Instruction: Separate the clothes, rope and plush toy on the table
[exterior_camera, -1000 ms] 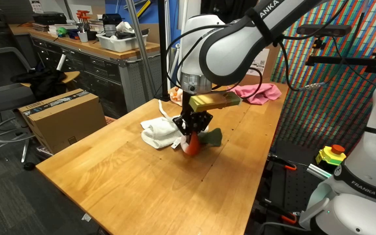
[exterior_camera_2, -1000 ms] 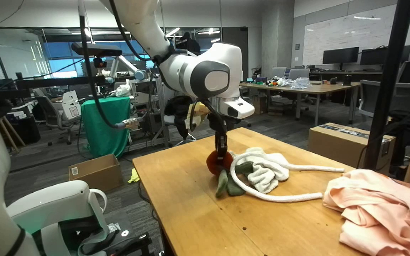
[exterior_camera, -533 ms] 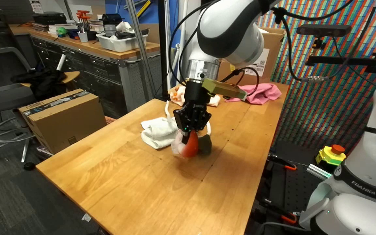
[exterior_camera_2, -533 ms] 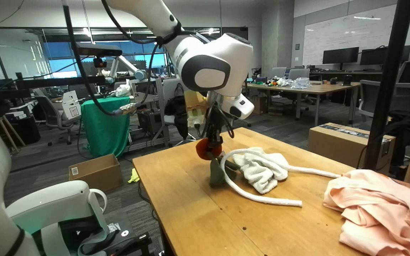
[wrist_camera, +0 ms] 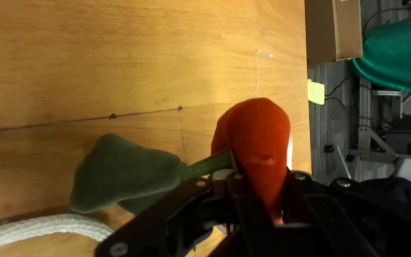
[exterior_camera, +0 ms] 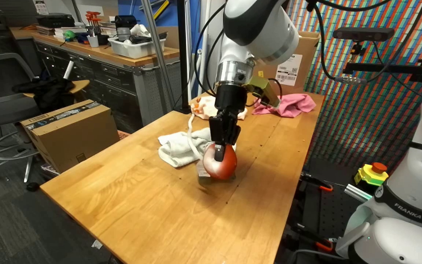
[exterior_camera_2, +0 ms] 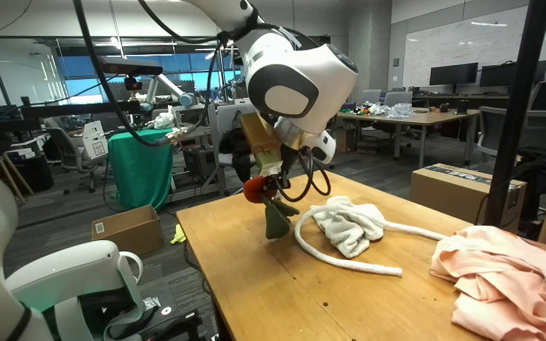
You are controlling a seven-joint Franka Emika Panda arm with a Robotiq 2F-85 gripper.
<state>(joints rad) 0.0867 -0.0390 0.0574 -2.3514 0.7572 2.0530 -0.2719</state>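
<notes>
My gripper (exterior_camera: 219, 152) is shut on the plush toy (wrist_camera: 257, 128), its red-orange body pinched between the fingers. The body is off the table (exterior_camera_2: 249, 255); dark green leaves (exterior_camera_2: 277, 222) hang below, and whether they touch the wood I cannot tell. Beside the toy, the white rope (exterior_camera_2: 368, 268) curves across the white cloth (exterior_camera_2: 344, 229), its far end reaching the peach cloth (exterior_camera_2: 500, 270). The wrist view shows part of the rope (wrist_camera: 48, 228) near the leaves. A pink cloth (exterior_camera: 291, 104) lies at the table's far end in an exterior view.
A black post (exterior_camera_2: 514, 118) rises at the table's edge near the peach cloth. A brown cardboard box (exterior_camera: 71, 132) is on the floor alongside. Another box (exterior_camera: 291, 69) stands behind the pink cloth. The robot's base (exterior_camera: 398, 234) is beside the table.
My gripper has lifted and tilted with the toy, moving it away from the white cloth. The rope, which lay over the leaves, has slid off and its near end has shifted.
</notes>
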